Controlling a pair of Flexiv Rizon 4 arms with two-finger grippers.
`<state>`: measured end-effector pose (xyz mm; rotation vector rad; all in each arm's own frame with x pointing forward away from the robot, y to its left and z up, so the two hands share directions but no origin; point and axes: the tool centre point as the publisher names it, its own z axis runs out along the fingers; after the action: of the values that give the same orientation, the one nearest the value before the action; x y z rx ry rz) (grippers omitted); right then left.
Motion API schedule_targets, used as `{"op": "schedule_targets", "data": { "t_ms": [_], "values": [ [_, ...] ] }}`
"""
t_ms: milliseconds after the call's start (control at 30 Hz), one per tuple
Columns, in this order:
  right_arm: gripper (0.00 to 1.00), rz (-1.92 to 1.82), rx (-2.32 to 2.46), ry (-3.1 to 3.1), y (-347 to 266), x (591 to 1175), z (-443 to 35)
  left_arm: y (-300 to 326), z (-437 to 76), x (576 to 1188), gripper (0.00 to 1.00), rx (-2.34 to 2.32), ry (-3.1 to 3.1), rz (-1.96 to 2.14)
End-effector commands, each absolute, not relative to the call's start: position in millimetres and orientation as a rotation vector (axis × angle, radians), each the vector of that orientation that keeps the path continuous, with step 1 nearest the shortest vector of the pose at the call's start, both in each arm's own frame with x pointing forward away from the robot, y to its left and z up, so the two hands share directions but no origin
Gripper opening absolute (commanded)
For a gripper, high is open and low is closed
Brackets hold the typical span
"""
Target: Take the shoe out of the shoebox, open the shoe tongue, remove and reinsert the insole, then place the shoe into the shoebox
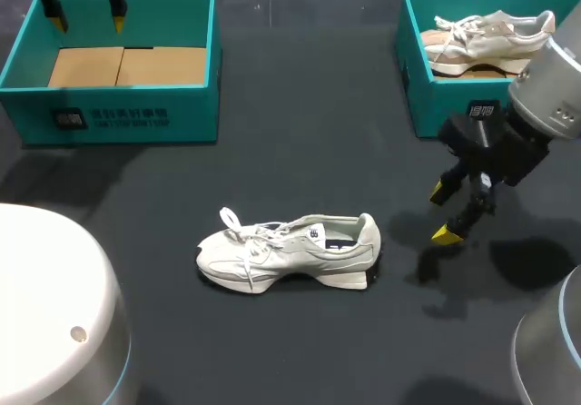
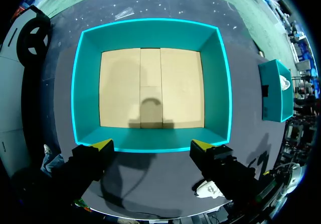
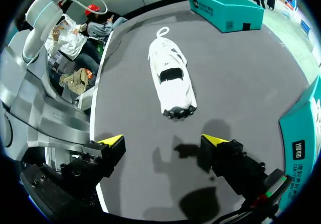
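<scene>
Where right arm [image 1: 554, 92] crosses, shoebox [image 1: 436, 105] (teal), corner hidden

— Can you tell what lies inside the shoe [image 1: 289, 252]?
— No, its opening is only dark. From the left wrist just a white scrap of it shows, behind a finger of the left gripper [image 2: 151, 144]
— And the shoebox [image 1: 434, 105] at the far right corner of the table [image 1: 300, 151]?
— Cut off by the picture's edge, and the right arm [image 1: 549, 92] covers part of it and of the pale shoe [image 1: 481, 37] inside

white shoe [image 1: 289, 252], teal shoebox [image 1: 118, 105], seemingly tan-lined
</scene>
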<state>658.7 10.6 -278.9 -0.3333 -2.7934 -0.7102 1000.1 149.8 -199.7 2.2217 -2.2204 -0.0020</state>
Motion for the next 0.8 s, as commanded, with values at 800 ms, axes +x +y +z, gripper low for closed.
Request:
{"op": "schedule_targets", "data": {
  "t_ms": [800],
  "values": [
    [1.0,-1.476,-0.179,-2.796,-19.3,649.5,-309.7,149.8,-199.7,1000.1,1.0,2.221,-2.221,-0.002]
  ]
}}
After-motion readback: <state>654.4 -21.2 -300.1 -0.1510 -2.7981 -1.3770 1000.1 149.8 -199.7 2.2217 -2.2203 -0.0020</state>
